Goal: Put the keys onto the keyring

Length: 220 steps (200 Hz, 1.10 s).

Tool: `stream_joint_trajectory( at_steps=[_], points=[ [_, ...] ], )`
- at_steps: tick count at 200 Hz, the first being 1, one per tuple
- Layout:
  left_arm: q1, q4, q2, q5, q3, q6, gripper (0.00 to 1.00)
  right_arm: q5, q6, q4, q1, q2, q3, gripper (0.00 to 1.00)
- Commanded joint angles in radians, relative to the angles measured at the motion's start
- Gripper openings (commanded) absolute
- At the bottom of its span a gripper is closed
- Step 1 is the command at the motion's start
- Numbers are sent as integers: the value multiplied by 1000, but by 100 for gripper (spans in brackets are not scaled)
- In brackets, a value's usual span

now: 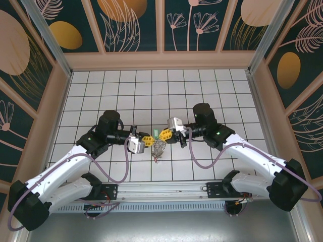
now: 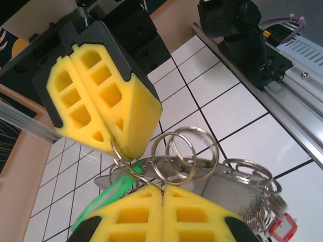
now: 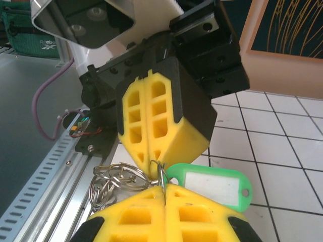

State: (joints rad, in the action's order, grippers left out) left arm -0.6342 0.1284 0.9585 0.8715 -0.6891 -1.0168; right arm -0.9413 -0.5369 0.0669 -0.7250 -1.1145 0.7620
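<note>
Left pincer [image 1: 147, 138] and right pincer [image 1: 164, 134], both tight-shut on one keyring [image 3: 162, 174].

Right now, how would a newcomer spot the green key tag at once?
At the middle of the white tiled table, the left gripper and right gripper meet tip to tip, pinching a bunch of split rings. The green key tag sits beside that meeting point. Unlike the bare metal rings and the small red tag, it is flat green plastic with a white label window.
</note>
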Motion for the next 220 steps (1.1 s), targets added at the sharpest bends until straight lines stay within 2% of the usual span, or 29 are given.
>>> stream_joint_trajectory(
  at_steps=[1,20,54,61,69,74,94,114,146,190,220],
  points=[
    [-10,-55,0,49,44,64,0,20,71,250,12,57,-38,0],
    [-10,-149,-10,60,76,148,0,73,130,374,-5,82,-94,0],
    [-12,-213,-5,58,76,232,0,127,160,439,-72,69,-130,0],
    [-10,-213,-4,53,73,243,8,135,167,455,-86,65,-140,0],
    [-10,-194,-4,46,63,239,23,144,173,470,-95,62,-149,0],
    [-10,-171,-5,39,55,221,27,152,178,483,-101,61,-156,0],
    [-11,-77,-22,-31,18,184,32,182,185,507,-116,66,-175,0],
    [-10,-49,-48,-101,-6,247,37,205,199,539,-126,78,-195,0],
    [-10,45,-89,-175,-25,294,38,241,202,557,-134,98,-222,0],
    [-10,-21,-204,-206,34,407,39,272,206,588,-143,111,-247,0],
    [-11,-13,-182,-221,-3,488,38,275,155,545,-156,107,-240,0]
  ],
)
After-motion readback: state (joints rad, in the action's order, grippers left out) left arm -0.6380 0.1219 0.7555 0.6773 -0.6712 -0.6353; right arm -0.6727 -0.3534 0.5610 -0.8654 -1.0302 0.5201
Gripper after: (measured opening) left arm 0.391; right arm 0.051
